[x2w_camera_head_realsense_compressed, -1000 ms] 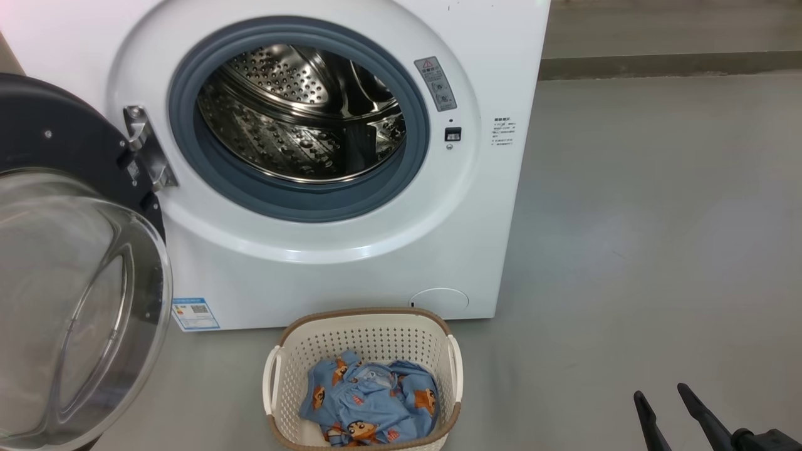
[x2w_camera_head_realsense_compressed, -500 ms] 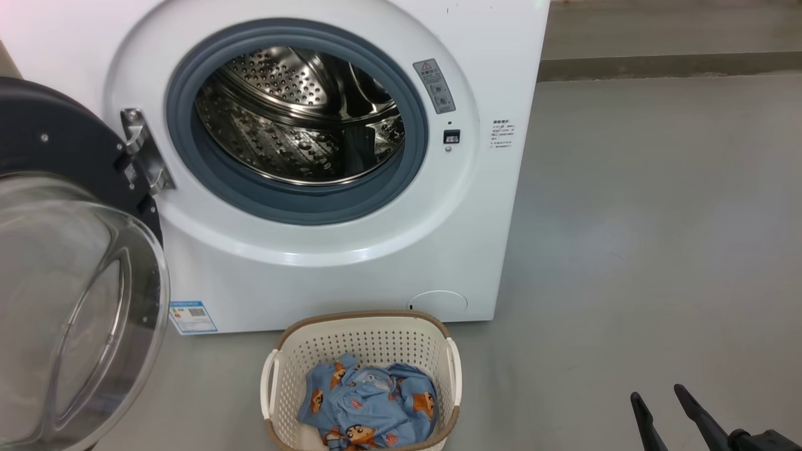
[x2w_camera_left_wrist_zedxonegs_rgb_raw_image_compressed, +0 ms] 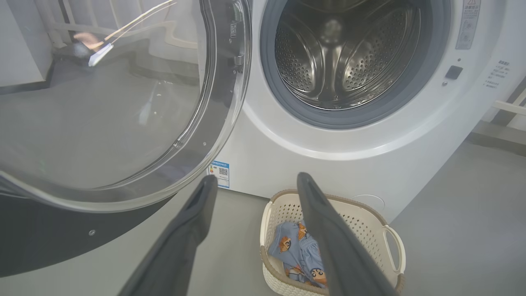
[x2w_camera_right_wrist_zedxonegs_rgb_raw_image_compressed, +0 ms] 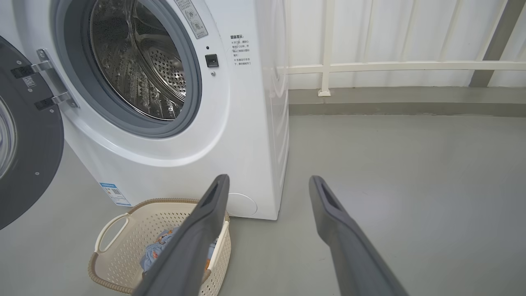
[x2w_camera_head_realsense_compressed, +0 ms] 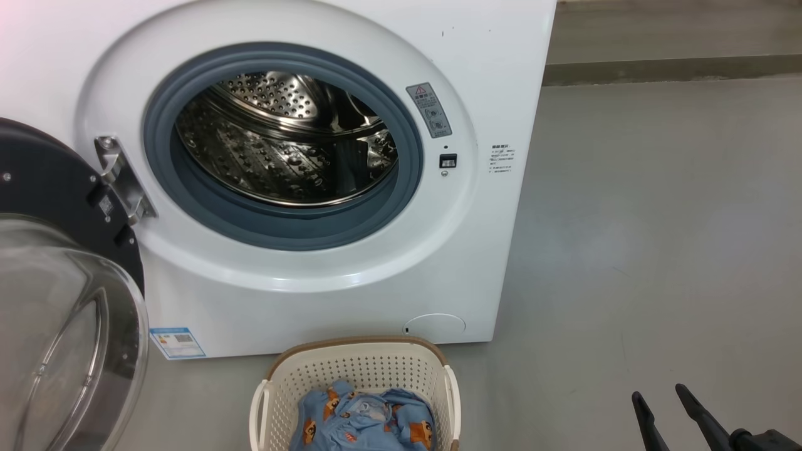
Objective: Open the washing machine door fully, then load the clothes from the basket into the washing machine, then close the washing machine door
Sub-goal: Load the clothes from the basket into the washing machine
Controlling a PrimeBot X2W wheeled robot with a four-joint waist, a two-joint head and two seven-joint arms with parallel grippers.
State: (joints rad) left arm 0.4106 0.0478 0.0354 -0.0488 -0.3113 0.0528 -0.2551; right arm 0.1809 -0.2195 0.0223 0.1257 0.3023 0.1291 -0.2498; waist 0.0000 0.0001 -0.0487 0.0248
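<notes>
The washing machine [x2w_camera_head_realsense_compressed: 351, 300] is a white front-loader whose steel drum [x2w_camera_head_realsense_compressed: 282, 141] lies open and bare. Its door [x2w_camera_head_realsense_compressed: 56, 294], black-ringed with a clear glass bowl, is swung out to the left on its hinge. On the floor in front stands the cream basket [x2w_camera_head_realsense_compressed: 357, 376] holding the light blue clothes [x2w_camera_head_realsense_compressed: 363, 419] with orange cartoon prints. My right gripper [x2w_camera_head_realsense_compressed: 660, 396] is open at the lower right, well apart from the basket. In the left wrist view my left gripper [x2w_camera_left_wrist_zedxonegs_rgb_raw_image_compressed: 254, 183] is open above the basket [x2w_camera_left_wrist_zedxonegs_rgb_raw_image_compressed: 370, 230], beside the door [x2w_camera_left_wrist_zedxonegs_rgb_raw_image_compressed: 123, 123]. Nothing lies between either pair of fingers.
Grey floor [x2w_camera_head_realsense_compressed: 658, 219] spreads to the right of the machine. A low ledge [x2w_camera_head_realsense_compressed: 677, 69] runs along the back wall, with a white railing [x2w_camera_right_wrist_zedxonegs_rgb_raw_image_compressed: 390, 65] above it in the right wrist view. A blue label [x2w_camera_head_realsense_compressed: 177, 342] sits low on the machine's front left corner.
The whole head view has shifted: machine and basket sit lower and slightly left in the picture, so the camera moved. The right gripper stays at the lower right, still open.
</notes>
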